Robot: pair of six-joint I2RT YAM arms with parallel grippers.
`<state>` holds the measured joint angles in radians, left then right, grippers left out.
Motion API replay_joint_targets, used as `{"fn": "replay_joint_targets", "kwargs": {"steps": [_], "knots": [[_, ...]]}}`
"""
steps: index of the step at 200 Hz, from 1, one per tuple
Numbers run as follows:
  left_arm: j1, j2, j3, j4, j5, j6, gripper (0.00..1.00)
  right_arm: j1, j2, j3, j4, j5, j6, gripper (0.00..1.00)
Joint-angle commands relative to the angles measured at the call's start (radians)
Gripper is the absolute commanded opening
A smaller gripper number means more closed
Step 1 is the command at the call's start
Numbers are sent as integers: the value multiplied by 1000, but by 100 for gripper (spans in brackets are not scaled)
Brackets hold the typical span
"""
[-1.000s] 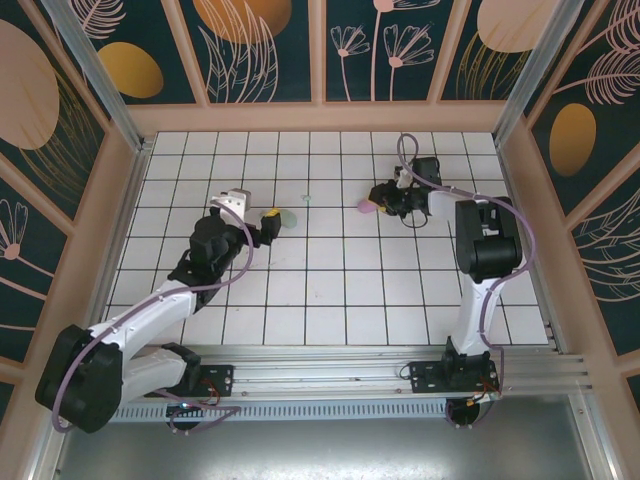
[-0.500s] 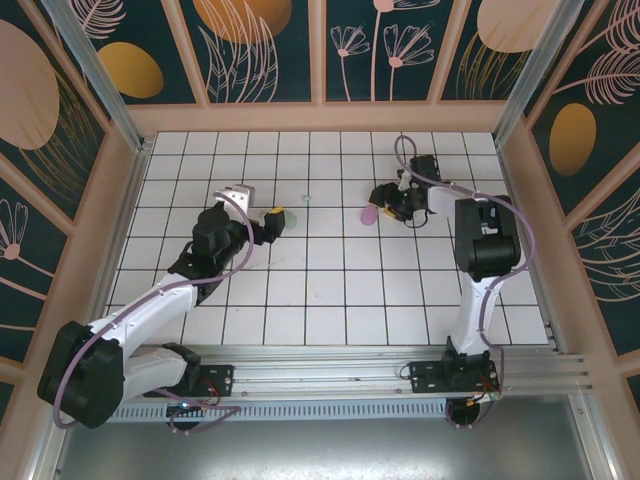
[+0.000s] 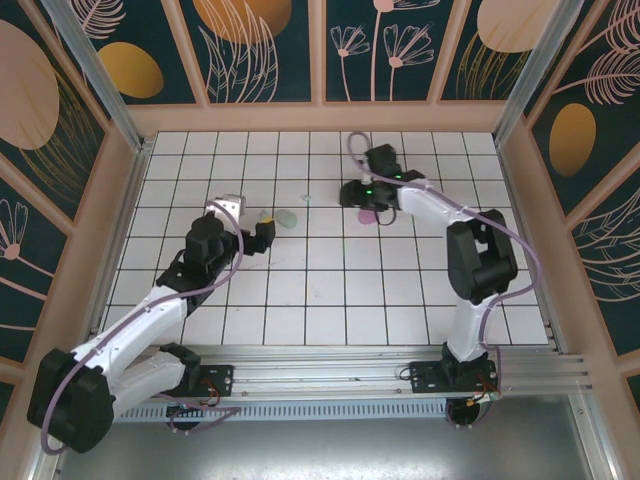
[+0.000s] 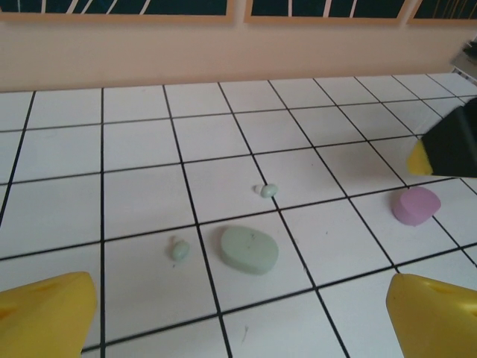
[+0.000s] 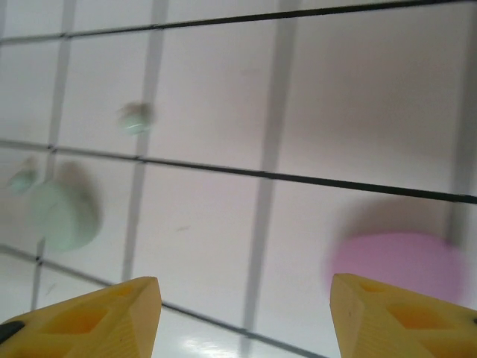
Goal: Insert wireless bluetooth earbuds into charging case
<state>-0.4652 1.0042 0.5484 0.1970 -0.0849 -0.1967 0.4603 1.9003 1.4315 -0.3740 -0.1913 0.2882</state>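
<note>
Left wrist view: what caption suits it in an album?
Open left gripper above a mint case, near mint earbud beside it, far mint earbud behind, pink case at right.

Right gripper [image 5: 240, 317] hung low over white tiled floor [image 5: 350, 89], jaws spread wide, nothing between them. Yellow fingertips [image 5: 82, 313] sat at bottom corners of frame. Pink case [image 5: 399, 265], blurred, lay on floor just above right fingertip. Mint case [image 5: 63, 215] lay far left, above left fingertip, well apart from pink case. Mint earbud [image 5: 136, 118] rested alone on tile up and right of mint case. Second mint earbud [image 5: 22, 177] sat just beside mint case, at its upper left. Whole picture soft; fine detail unreadable.
</note>
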Motion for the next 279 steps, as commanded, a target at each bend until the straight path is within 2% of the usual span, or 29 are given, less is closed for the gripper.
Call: {"fn": "replay_joint_targets", "kwargs": {"steps": [1,19,50,84,209,251,279], "knots": [[5,-49,-29,-57,-7,-30,98,103,103,133,-28,8,-118,62],[5,-70,-31,-92,17,-53,99,161,225,281,-67,-28,-174,62],[5,-108,-55,-116,56,-94,99,199,395,507,-133,-87,-215,62],[5,-137,-94,-119,79,-123,99,232,498,648,-206,-55,-260,62],[5,-133,-108,-114,76,-112,99,281,571,655,-249,11,-323,63],[4,-131,-104,-115,70,-109,98,288,568,641,-263,34,-348,56],[5,-128,-97,-120,64,-97,99,291,545,595,-244,45,-370,45]]}}
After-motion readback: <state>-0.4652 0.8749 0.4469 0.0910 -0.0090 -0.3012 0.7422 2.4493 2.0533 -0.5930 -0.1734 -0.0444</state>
